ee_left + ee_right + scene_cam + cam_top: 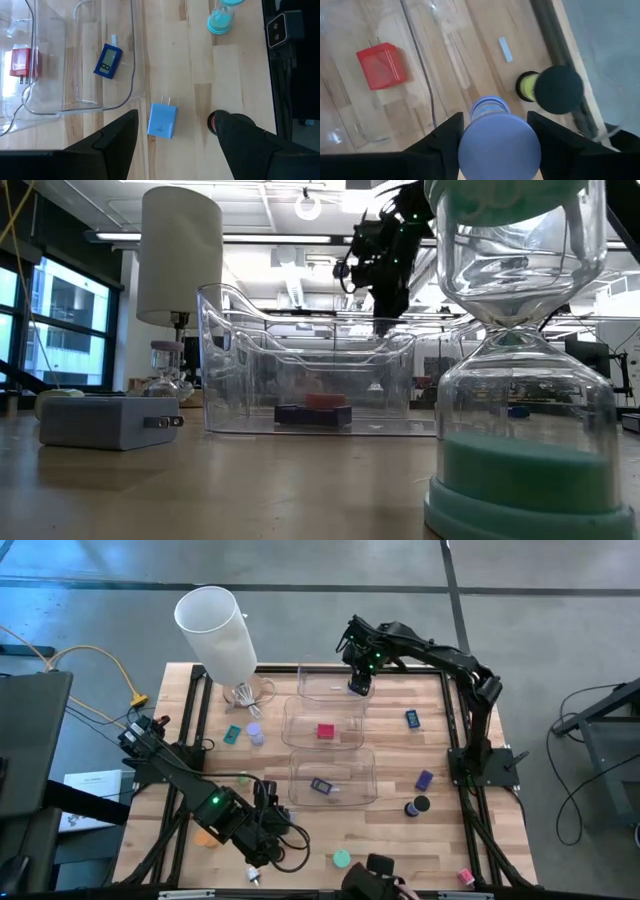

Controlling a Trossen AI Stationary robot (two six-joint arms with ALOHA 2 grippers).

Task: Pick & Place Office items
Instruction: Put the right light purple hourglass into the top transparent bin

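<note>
Lavender hourglass (498, 135) upright in right claw (492, 131), over far bin (330, 683).

1. Grey concrete floor (90, 600) surrounds the light wooden slatted table (440, 745).
2. Large glazed windows (60, 320) stand beyond the table.
3. Round white ceiling lamp (308, 207) hangs above the table.

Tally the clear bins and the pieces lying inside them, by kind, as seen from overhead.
Clear bins: 3
Red block: 1
Blue piece: 1
Total: 5
</note>
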